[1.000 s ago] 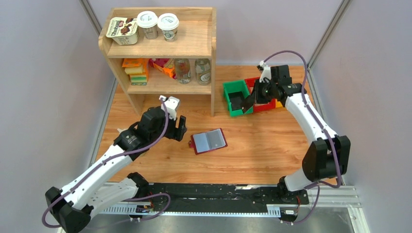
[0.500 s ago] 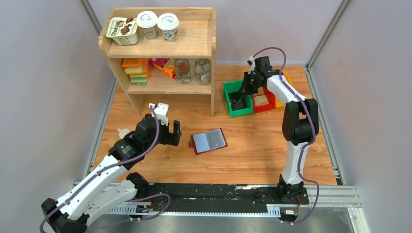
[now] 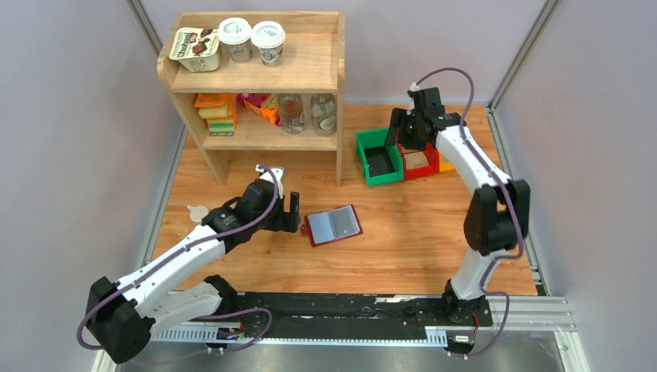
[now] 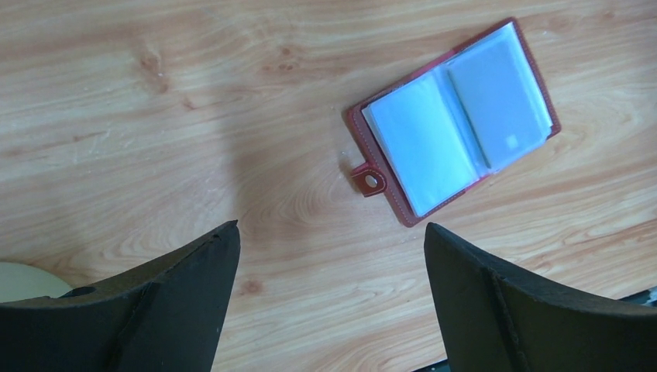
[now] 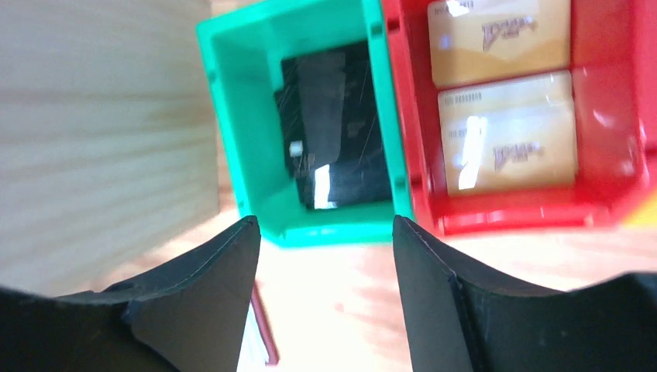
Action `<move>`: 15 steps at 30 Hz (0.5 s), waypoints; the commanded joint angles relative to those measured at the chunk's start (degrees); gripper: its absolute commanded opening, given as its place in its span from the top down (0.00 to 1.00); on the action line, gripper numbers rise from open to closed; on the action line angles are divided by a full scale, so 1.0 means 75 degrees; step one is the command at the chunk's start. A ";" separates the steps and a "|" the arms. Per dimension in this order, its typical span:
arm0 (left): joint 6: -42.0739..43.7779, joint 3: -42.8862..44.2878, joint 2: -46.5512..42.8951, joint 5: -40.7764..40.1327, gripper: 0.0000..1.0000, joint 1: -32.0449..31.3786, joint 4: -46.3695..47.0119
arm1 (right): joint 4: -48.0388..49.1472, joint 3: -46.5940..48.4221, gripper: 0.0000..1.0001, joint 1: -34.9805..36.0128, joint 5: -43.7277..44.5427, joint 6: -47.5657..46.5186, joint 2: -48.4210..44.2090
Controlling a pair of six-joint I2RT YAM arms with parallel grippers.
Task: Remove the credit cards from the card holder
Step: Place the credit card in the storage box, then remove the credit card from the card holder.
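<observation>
Hovering over the green bin (image 3: 383, 180), the right claw (image 3: 403, 133) is released and empty, with a dark credit card (image 5: 333, 124) lying in the bin; this drop seems finished. The card holder (image 3: 333, 225) lies open in the middle of the bench (image 3: 403, 248), sleeves up; its long axis runs left to right, its tab pointing left at the released left claw (image 3: 288, 211); next, that claw probably must steady the holder for another card.

You have a maroon card holder (image 4: 453, 124) with pale grey-blue sleeves on a bench (image 3: 403, 240) of orange-brown wood grain. Your green bin (image 5: 248, 116) holds glossy black cards (image 5: 333, 124), and your red bin (image 5: 608, 101) holds tan-gold cards (image 5: 503, 143). Your left gripper (image 4: 331, 226) and right gripper (image 5: 324, 219) are matte black.
</observation>
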 commanded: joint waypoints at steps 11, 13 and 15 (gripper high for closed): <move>-0.1422 0.0157 0.1428 0.0576 0.19 0.0012 0.0659 | 0.2249 -0.5370 0.32 0.2896 0.0127 0.1437 -0.4656; -0.1375 0.0156 0.1522 0.0694 0.23 0.0012 0.0800 | 0.2390 -0.5640 0.35 0.3342 0.0314 0.1542 -0.4680; -0.1316 0.0133 0.1616 0.0695 0.23 0.0012 0.0941 | 0.2461 -0.5770 0.41 0.3706 0.0584 0.1671 -0.4517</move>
